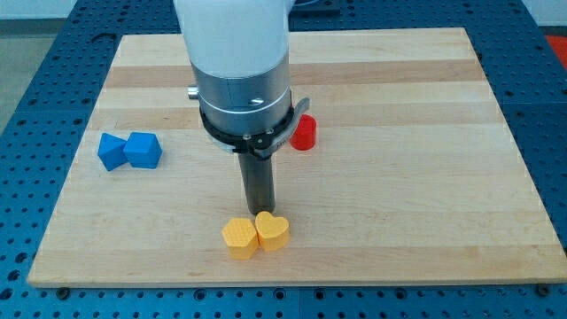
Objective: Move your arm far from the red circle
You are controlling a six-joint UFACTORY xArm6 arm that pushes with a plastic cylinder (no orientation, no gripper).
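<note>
On the wooden board (425, 97) I count two blue blocks (129, 151) touching at the view's left, two yellow ones, a hexagon (239, 237) and a heart (273, 230), and one red circle (305, 133). My tip (260, 213), a bare rod with no claw, stands just above the yellow pair; the red circle sits near it, up toward the view's right, beside my arm housing (241, 71).

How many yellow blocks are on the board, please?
2. A yellow hexagon block and a yellow heart block touch side by side near the view's bottom, just below my tip. The arm could hide others.

Two touching blue plastic blocks (129, 151) at wooden board's (425, 213) left, red plastic circle (305, 134) mid-board, yellow plastic hexagon (239, 237) touching yellow plastic heart (273, 231) near bottom edge, my tip (262, 213) just above the heart.
</note>
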